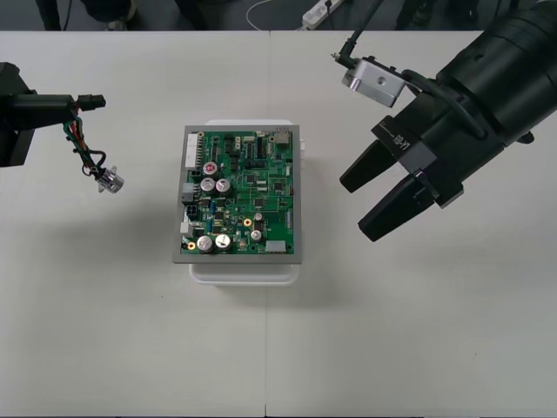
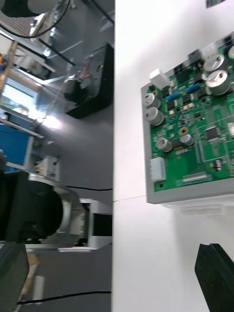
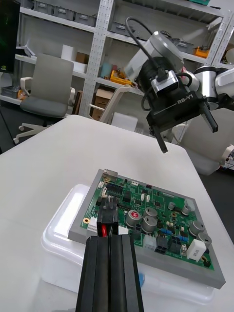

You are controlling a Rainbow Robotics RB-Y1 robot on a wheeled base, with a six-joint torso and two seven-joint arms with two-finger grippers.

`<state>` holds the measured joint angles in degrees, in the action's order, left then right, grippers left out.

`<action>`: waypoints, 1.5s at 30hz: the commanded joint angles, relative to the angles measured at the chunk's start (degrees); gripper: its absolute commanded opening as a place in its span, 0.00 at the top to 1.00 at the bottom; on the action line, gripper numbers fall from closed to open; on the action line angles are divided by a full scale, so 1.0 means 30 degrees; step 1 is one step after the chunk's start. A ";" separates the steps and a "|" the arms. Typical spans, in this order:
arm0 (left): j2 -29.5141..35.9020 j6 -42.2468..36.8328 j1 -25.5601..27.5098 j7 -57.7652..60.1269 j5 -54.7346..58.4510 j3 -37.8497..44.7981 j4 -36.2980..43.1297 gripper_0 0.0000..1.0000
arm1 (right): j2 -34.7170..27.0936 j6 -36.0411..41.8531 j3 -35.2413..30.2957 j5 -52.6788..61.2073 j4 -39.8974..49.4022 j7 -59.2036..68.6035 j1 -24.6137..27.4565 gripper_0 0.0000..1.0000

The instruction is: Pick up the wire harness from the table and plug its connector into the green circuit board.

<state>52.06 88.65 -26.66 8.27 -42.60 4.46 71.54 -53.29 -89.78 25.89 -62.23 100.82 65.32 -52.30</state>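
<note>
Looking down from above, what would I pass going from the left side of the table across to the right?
Left gripper, shut on the wire harness → green circuit board on its white base → right gripper, open.

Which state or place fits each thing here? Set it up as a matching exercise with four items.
1 left gripper
2 right gripper
3 circuit board
4 metal socket

A open, right of the board
B on a white base
C shut on the plug
D at the wires' end, left of the board

Pairs: 1-C, 2-A, 3-B, 4-D
</note>
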 commanded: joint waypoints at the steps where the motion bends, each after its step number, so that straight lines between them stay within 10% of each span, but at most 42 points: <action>1: 0.1043 0.0449 -0.0167 -0.0589 -0.0039 -0.0989 -0.0175 1.00 | -0.0724 -0.0072 -0.1687 -0.1348 0.1522 -0.0476 0.0793 0.00; 45: 0.1073 0.0449 0.0009 -0.8529 -0.0801 -0.5501 -0.1639 1.00 | 0.3904 -0.0072 -0.2800 -1.2832 0.4627 -0.4958 0.1848 0.00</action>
<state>52.24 88.65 -26.66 -13.48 -45.20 -10.88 66.08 -42.39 -89.79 19.38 -99.79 112.76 51.38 -47.27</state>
